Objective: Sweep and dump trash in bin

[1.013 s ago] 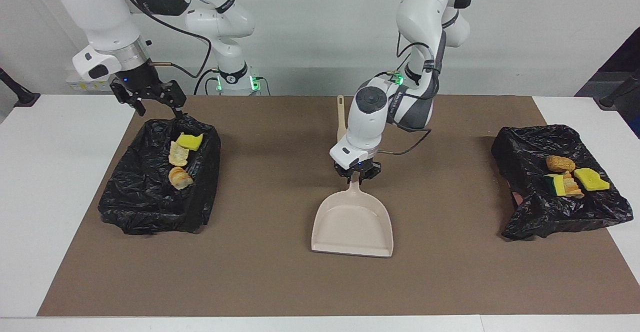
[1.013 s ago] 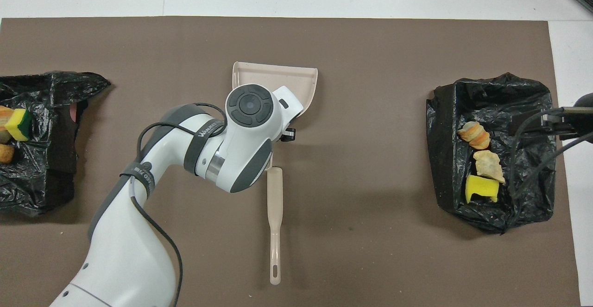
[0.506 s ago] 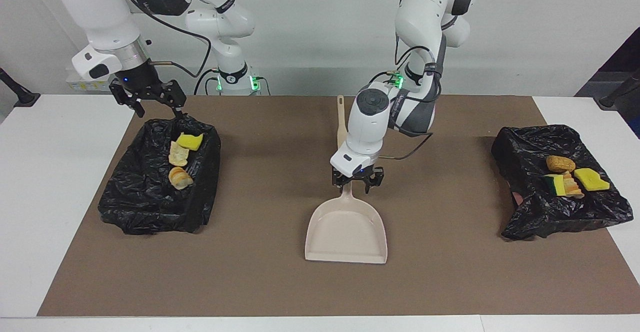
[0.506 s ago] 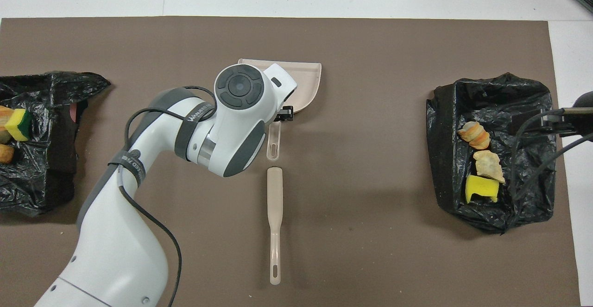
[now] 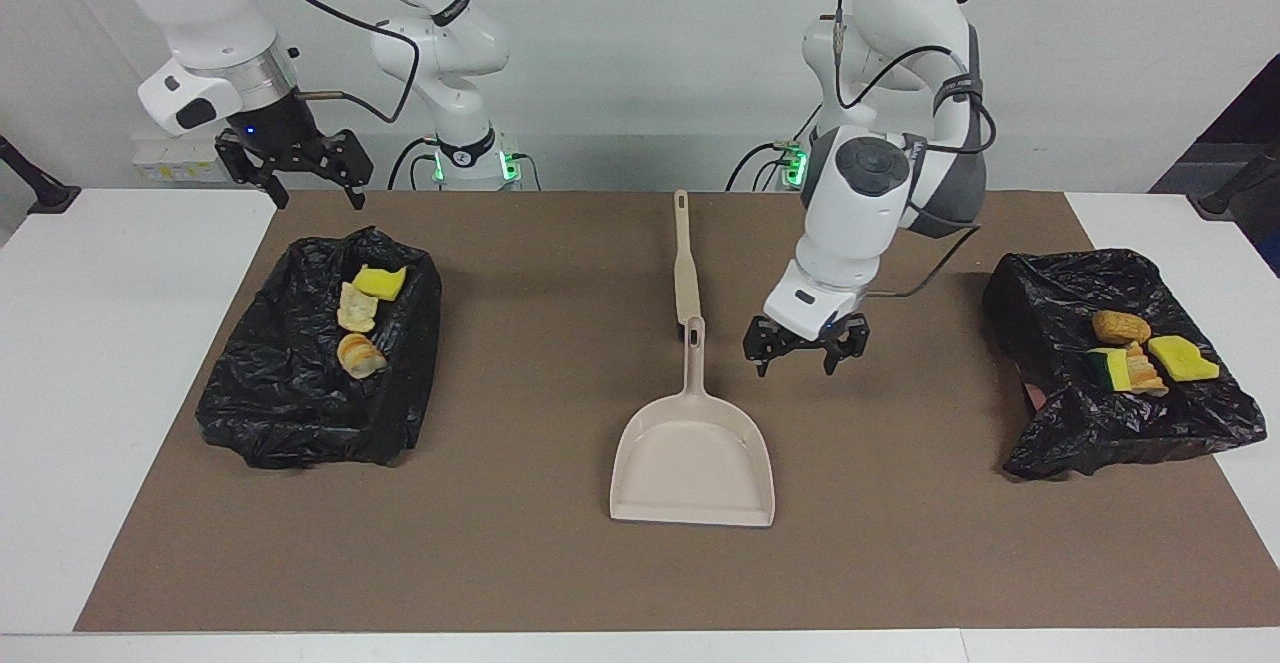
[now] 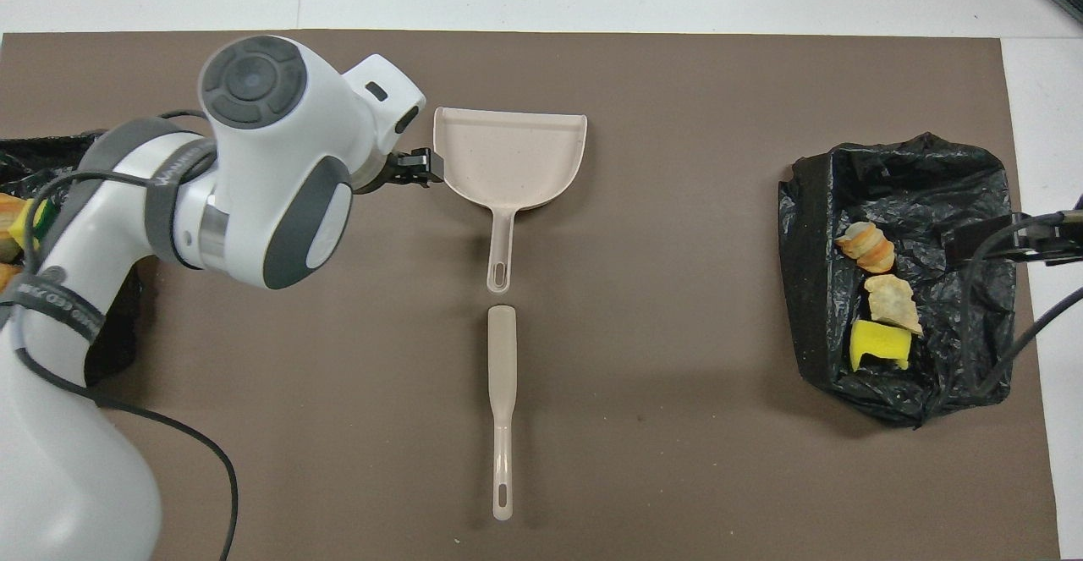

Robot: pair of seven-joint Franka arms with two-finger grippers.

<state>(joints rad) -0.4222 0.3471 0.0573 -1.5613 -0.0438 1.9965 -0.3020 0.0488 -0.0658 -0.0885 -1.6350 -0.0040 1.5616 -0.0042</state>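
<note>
Trash (image 5: 360,315) (image 6: 878,300): yellow sponge chunks, bread-like lumps, lying inside two black-lined bins (image 5: 318,363) (image 6: 897,273) at table ends.

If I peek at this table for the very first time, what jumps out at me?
Probably the pale beige plastic dustpan lying flat in the middle of the brown mat, with a matching beige brush stick just nearer the robots. The left gripper hovers open beside the dustpan. At each end of the mat sits a bin lined with crinkly black plastic, holding yellow sponge chunks and bread-like lumps.
</note>
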